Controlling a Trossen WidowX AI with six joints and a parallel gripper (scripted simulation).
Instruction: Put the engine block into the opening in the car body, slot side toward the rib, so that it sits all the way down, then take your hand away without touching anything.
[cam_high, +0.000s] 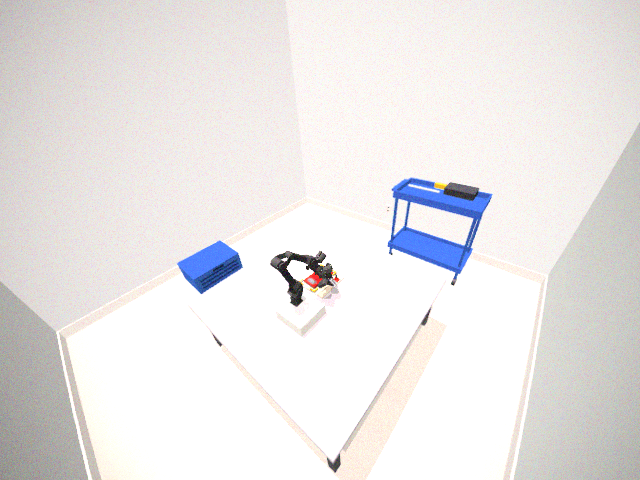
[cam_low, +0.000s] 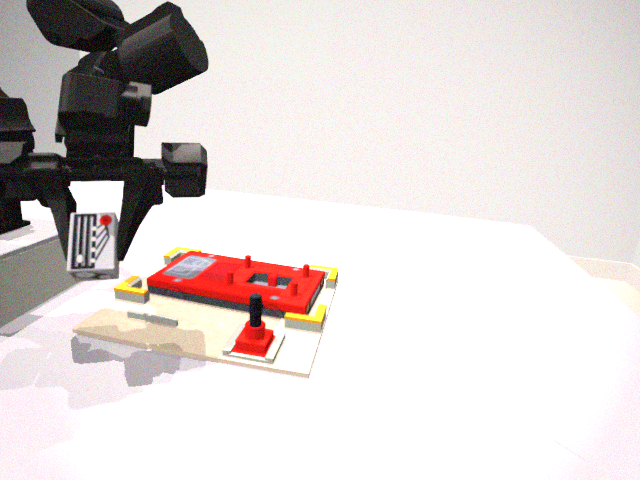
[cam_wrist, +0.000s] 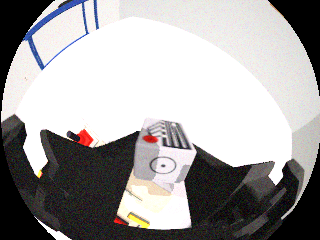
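My gripper (cam_low: 93, 253) (cam_wrist: 160, 174) is shut on the engine block (cam_low: 92, 242) (cam_wrist: 162, 154), a light grey block with black stripes and a red dot. It hangs in the air just left of the red car body (cam_low: 232, 281) (cam_high: 311, 280), above the left end of the beige board (cam_low: 180, 335). The car body lies flat between yellow corner stops, with a square opening (cam_low: 263, 279) near its right end among red pegs. In the top view the arm (cam_high: 294, 271) bends over the car body.
A black knob on a red base (cam_low: 254, 330) stands on the board in front of the car body. A small grey bar (cam_low: 152, 317) lies on the board. A blue cart (cam_high: 436, 222) and a blue box (cam_high: 210, 266) stand off the table.
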